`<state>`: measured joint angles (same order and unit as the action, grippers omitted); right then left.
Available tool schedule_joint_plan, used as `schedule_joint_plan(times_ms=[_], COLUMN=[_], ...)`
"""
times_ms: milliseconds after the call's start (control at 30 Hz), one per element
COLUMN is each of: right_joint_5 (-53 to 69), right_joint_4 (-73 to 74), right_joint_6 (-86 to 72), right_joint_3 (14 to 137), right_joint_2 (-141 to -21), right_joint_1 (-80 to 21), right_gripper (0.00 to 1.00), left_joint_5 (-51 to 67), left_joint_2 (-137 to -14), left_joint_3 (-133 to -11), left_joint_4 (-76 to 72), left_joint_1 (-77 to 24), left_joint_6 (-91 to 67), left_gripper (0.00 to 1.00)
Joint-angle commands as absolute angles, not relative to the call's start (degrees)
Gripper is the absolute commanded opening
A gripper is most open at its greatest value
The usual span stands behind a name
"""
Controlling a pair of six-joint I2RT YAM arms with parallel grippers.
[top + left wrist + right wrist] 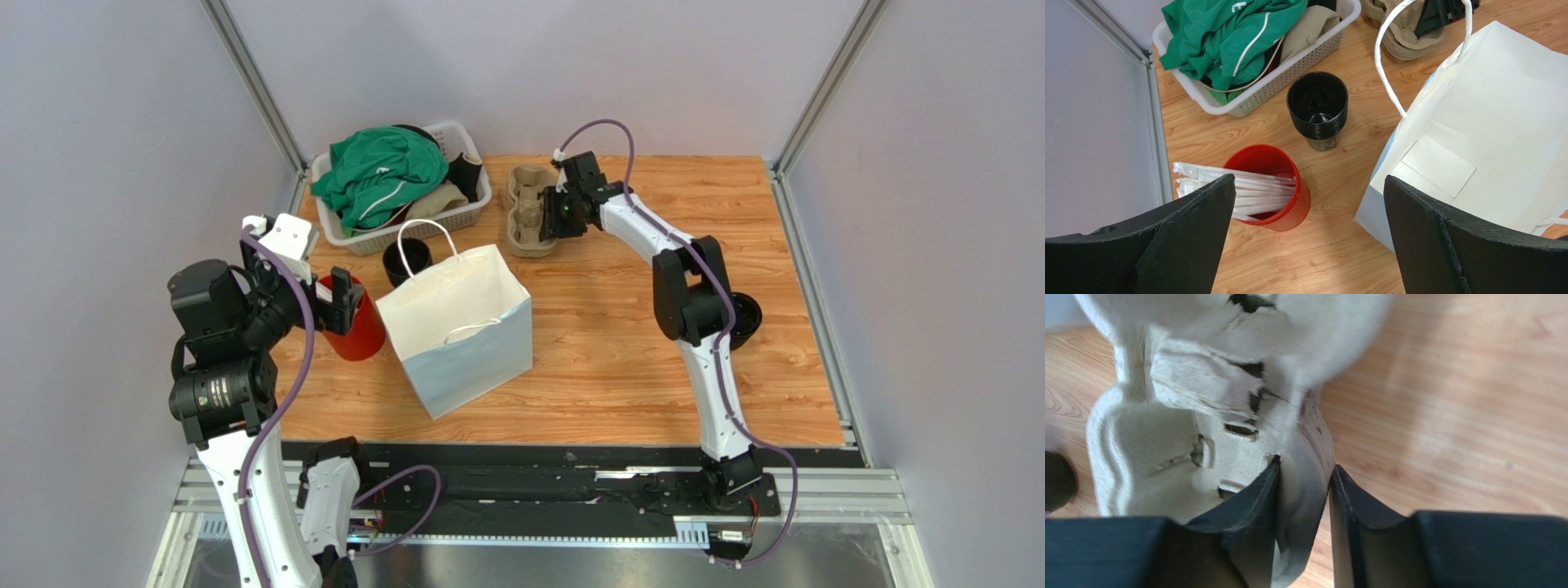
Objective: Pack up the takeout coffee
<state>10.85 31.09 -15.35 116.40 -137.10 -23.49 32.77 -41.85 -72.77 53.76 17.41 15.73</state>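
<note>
- Wood-grain table [638, 331], top view: a white paper bag [460, 325] stands upright near the middle, its handles up.
- Top view: a red cup [358, 333] stands just beside the bag's left side. The left gripper [334, 304] hangs over that cup, clear of the bag.
- Top view: a black round stack [407, 257], open at the top, stands just behind the bag's back-left corner. Further behind the bag sits a white basket [423, 228] heaped with green cloth [380, 172].
- Top view: a pulp cup carrier [530, 208] lies behind the bag and a little to its right. The right gripper [558, 223] is at the carrier's right edge.
- Left wrist view: the left gripper's jaws are spread wide with nothing between them.
- Left wrist view: left of the bag, the red cup holds paper-wrapped white straws [1229, 184]. The black stack stands beyond the cup, near the bag's looped handle, and the basket lies further behind.
- Right wrist view: the right gripper's fingers [1254, 496] stand on either side of the carrier's rim wall and are still closing on it, so the gripper is not yet clamped on the carrier. The carrier's far end is blurred.
- The takeout coffee: I cannot make out a lidded black cup in any view, and the bag's inside is hidden. I cannot tell where the coffee sits relative to the bag.
</note>
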Motion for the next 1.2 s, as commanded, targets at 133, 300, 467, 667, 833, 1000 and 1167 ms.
schedule_joint_plan(times_ms=[133,300,467,667,833,1000,1167], right_joint_5=[5.02,0.97,0.7,-3.06,-4.66,-5.53,-6.15], right_joint_4=[29.36,28.21,28.39,28.13,28.21,29.36,30.49], right_joint_6=[-17.76,-18.37,-21.26,-22.5,-23.38,-24.17,-25.31], right_joint_3=[108.9,103.98,102.57,102.22,102.48,102.66,102.04], right_joint_2=[-128.06,-124.02,-123.57,-122.61,-121.38,-120.41,-120.76], right_joint_1=[-23.29,-22.24,-19.08,-15.38,-11.17,-5.98,-0.72], right_gripper=[0.22,0.18,0.15,0.15,0.15,0.15,0.15], left_joint_5=[33.84,34.28,34.89,35.07,35.42,35.95,36.47], left_joint_2=[-42.1,-42.19,-42.54,-42.63,-42.89,-43.42,-43.51], left_joint_3=[-72.25,-72.07,-72.07,-71.72,-71.81,-71.89,-71.72], left_joint_4=[51.5,51.42,51.33,51.24,51.15,51.06,50.89], left_joint_1=[18.02,17.93,17.93,18.02,17.93,17.93,18.02], left_joint_6=[14.42,14.41,14.06,14.06,13.8,13.62,13.62], left_gripper=[0.99,0.99,0.99,0.99,0.99,0.99,0.99])
